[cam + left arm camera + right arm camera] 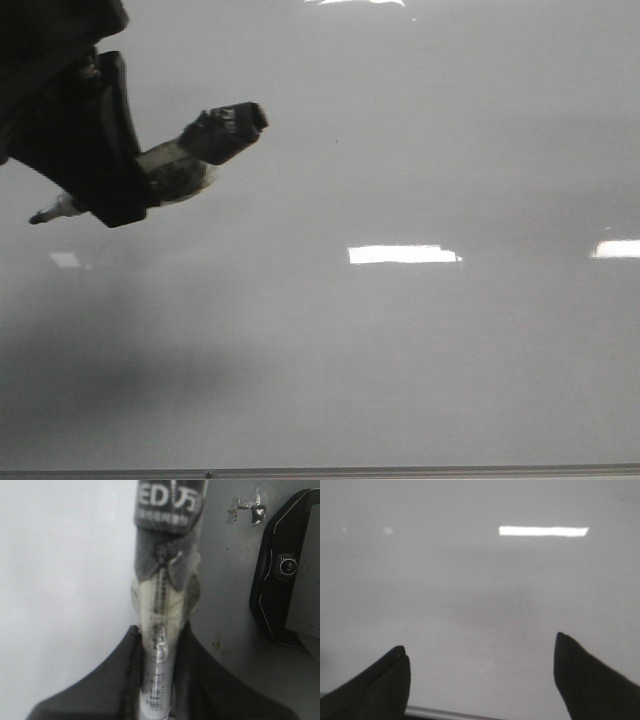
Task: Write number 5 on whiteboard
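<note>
1. The whiteboard [420, 340] fills the front view as a glossy pale grey sheet, with its thin grey frame edge running along the near side and bright rectangular light reflections on its surface.
2. No drawn 5 can be made out on the board in any of the 3 views; the surface around the pen shows only glare and a soft dark shadow toward the near left corner.
3. The left gripper [95, 150] hangs over the far left part of the board, its dark fingers clamped on a marker [180, 160].
4. The marker lies tilted: its dark capped end points up and to the right, and its pale tip [40, 215] juts out lower left, close to the board; whether it touches cannot be told.
5. In the left wrist view the marker [160, 630] runs straight between the 2 black fingers [100, 680], with a wrap of pale tape round its middle.
6. The right gripper [480, 680] hovers above the near edge of the board, its fingers wide apart with nothing between them.
</note>
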Controlling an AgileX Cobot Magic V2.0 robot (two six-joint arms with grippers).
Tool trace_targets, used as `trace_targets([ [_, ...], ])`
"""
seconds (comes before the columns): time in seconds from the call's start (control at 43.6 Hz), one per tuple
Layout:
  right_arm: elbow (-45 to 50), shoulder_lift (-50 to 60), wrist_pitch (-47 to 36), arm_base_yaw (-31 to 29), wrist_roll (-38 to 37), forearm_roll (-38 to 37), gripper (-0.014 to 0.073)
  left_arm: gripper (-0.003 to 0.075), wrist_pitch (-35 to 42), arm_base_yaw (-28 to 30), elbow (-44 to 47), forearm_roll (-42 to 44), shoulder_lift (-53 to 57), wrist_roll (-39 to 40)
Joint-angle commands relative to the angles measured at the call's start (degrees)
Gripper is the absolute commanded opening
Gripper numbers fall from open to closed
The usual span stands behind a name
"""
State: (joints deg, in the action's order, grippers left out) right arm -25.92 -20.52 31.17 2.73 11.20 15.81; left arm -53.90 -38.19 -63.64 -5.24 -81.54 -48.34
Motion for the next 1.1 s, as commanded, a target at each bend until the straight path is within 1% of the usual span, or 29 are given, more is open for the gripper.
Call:
trace_targets([
  [0.0, -4.16, -5.05, -0.13, 3.56, 8.03, 5.40, 0.0608, -0.0020, 1.60, -3.25, -2.32, -0.33, 2.15, -1.35],
  [0.161, -7.89, -13.46, 2.93, 11.82, 24.25, 14.27, 0.0608, -0.0020, 2.79, -6.68, -2.43, -0.33, 2.15, -2.85],
  [0.298, -10.68, -20.67, 2.96, 18.71, 33.13, 21.66, 0.0608, -0.0020, 3.58, -7.99, -2.43, -0.33, 2.15, -3.35],
  [0.413, -12.85, -26.16, 0.80, 23.26, 38.96, 25.68, 0.0608, -0.0020, 4.08, -7.99, -2.43, -0.45, 2.15, -3.35],
  [0.757, -19.66, -41.35, -2.94, 31.79, 50.36, 33.58, 0.0608, -0.0020, 4.47, -7.99, -2.43, -0.45, 2.15, -3.35],
  [0.986, -22.12, -47.19, -3.70, 34.87, 51.65, 34.31, 0.0605, -0.0020, 5.90, -7.99, -2.43, -0.67, 2.15, -3.35],
  [1.078, -22.48, -48.25, -3.78, 35.05, 52.53, 35.21, 0.0564, -0.0020, 5.95, -7.99, -2.43, -0.90, 2.15, -3.35],
])
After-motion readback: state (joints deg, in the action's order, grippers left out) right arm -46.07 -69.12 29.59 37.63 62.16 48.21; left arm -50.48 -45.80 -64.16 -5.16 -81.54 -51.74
